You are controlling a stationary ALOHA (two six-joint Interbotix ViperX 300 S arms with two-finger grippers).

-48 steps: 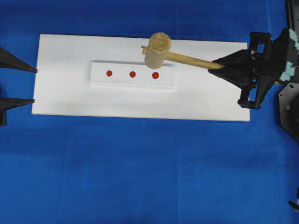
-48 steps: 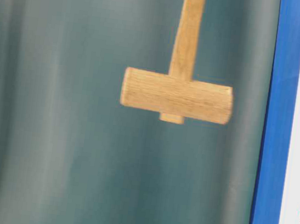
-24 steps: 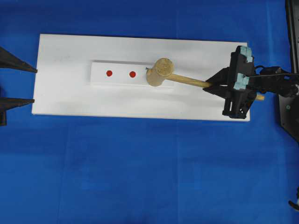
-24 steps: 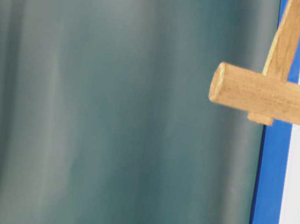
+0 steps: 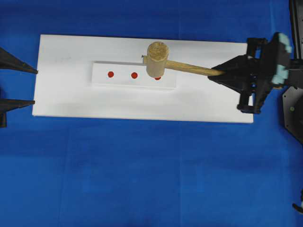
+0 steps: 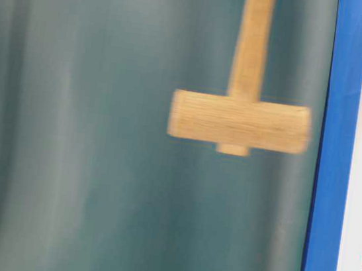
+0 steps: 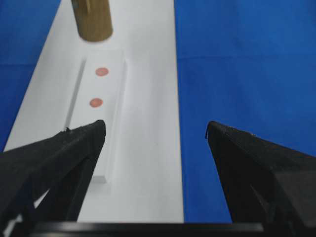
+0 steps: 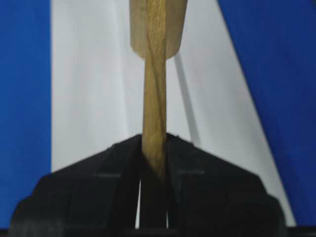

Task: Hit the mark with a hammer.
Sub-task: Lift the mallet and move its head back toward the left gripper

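The hammer [image 5: 157, 59], a tan wooden mallet, hangs in the air with its head over the right-hand one of three red marks [image 5: 134, 75] on a raised white strip [image 5: 122, 81]. That mark peeks out from under the head's lower edge. In the table-level view the hammer head [image 6: 239, 122] stands clear of the board with a gap between them. My right gripper [image 5: 215, 72] is shut on the handle's end [image 8: 154, 98]. At the board's left end my left gripper [image 5: 36, 86] is open and holds nothing. The left wrist view shows the head [image 7: 92, 19] beyond two marks [image 7: 96, 102].
The strip lies on a long white board [image 5: 94, 101], which rests on a blue cloth [image 5: 142, 175]. The right arm's base [image 5: 293, 109] stands at the right edge.
The hammer swung down onto the right-hand mark half a second ago and has since lifted off it. The right wrist tilted back up. The left gripper has not moved.
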